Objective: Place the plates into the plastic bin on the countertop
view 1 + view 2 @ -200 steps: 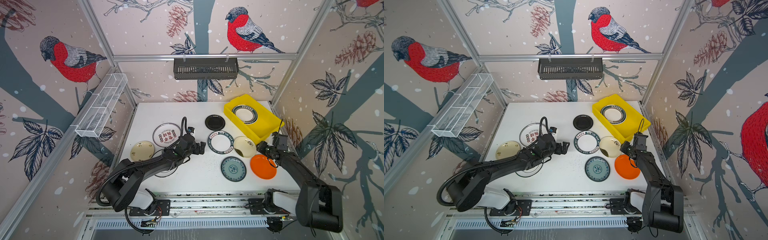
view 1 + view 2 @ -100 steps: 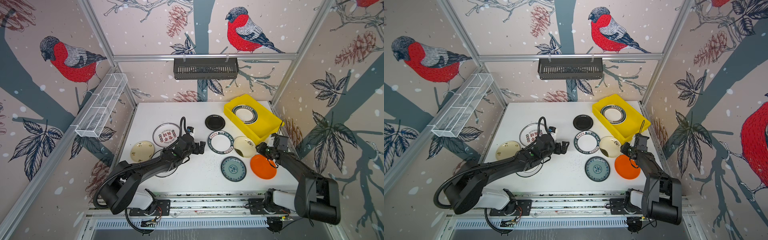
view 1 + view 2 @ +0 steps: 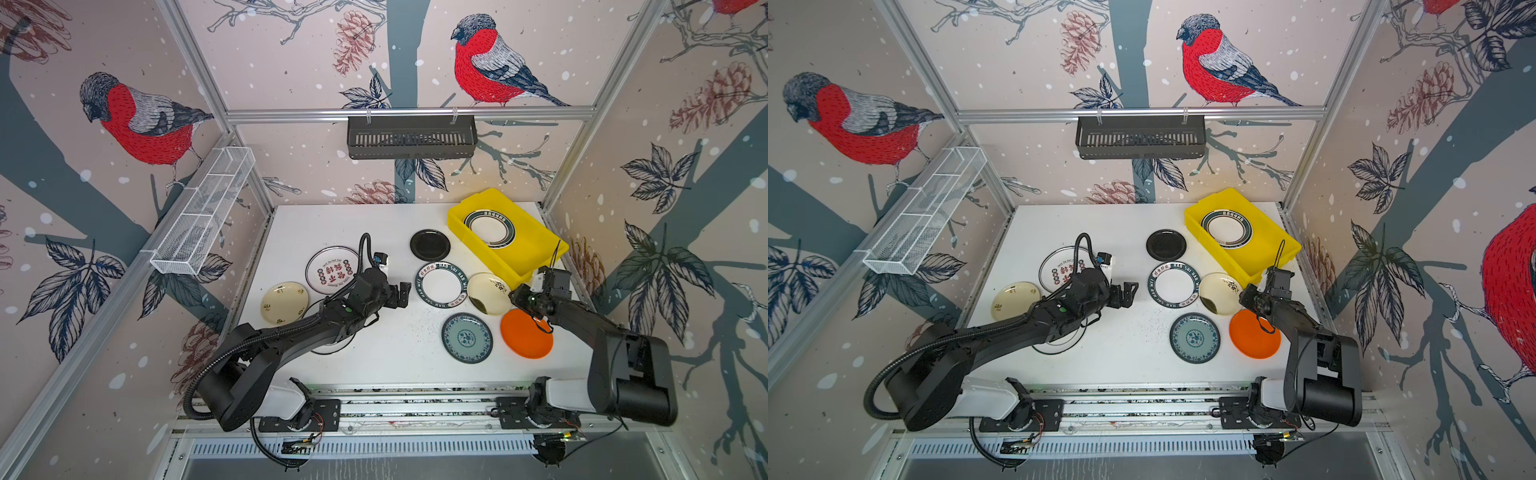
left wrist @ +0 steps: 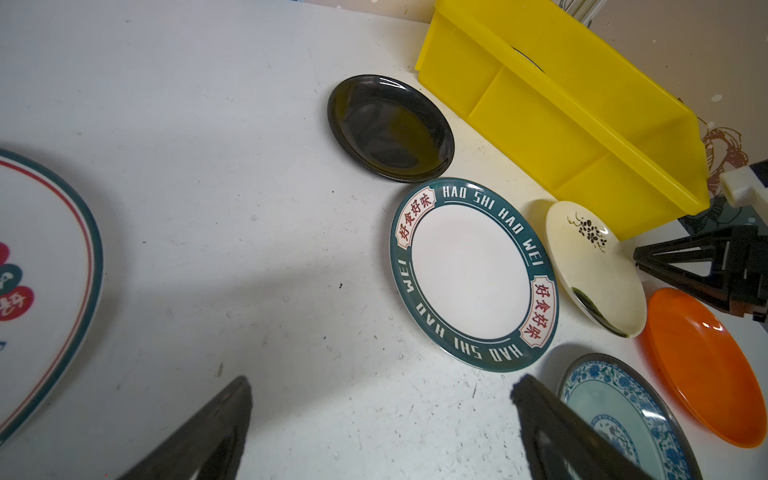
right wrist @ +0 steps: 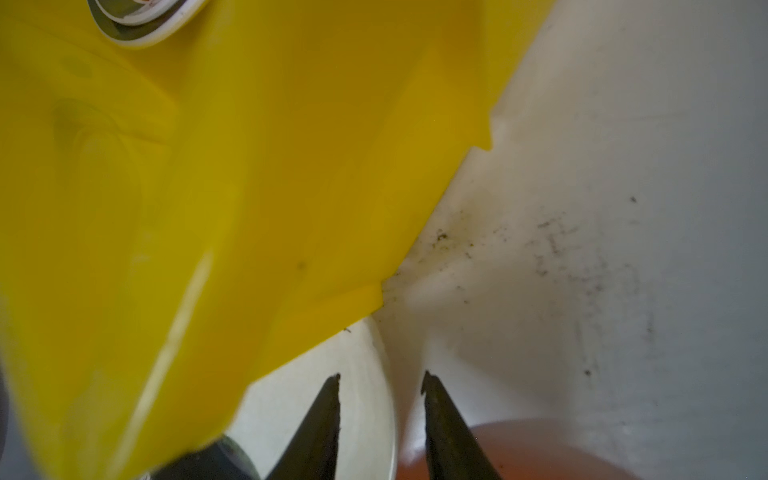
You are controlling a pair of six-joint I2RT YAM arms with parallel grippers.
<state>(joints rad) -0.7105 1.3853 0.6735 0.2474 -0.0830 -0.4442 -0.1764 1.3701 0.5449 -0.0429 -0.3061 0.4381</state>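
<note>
**Right hand lining up on the cream plate's rim**

Taking the back wall as 12 o'clock, the yellow plastic bin sits at about 2 o'clock on the bench. One green-rimmed plate already lies in its far half. The cream plate lies on the bench just off the bin's near corner, at the bin's 7 o'clock.

The right hand is down at that plate's 3 o'clock edge. Its wrist view shows two fingers a little apart, one over the plate's inside and one outside the rim. There is a gap on both sides, so I'd call it not yet clamped. The left hand hangs released and empty over the middle of the bench.

To my eye, doing this well means getting the rim deep between the fingers before closing. A glossy, shallow lip will likely slide out of a tip pinch.

The orange plate sits close at the cream plate's 5 o'clock, and the lettered plate close at its 9 o'clock. So I'd lift straight up rather than drag.

The bin wall is right alongside, and the plate has to rise clear of it before swinging toward 1 o'clock. The bin's bare near half looks like the natural landing spot.
</note>
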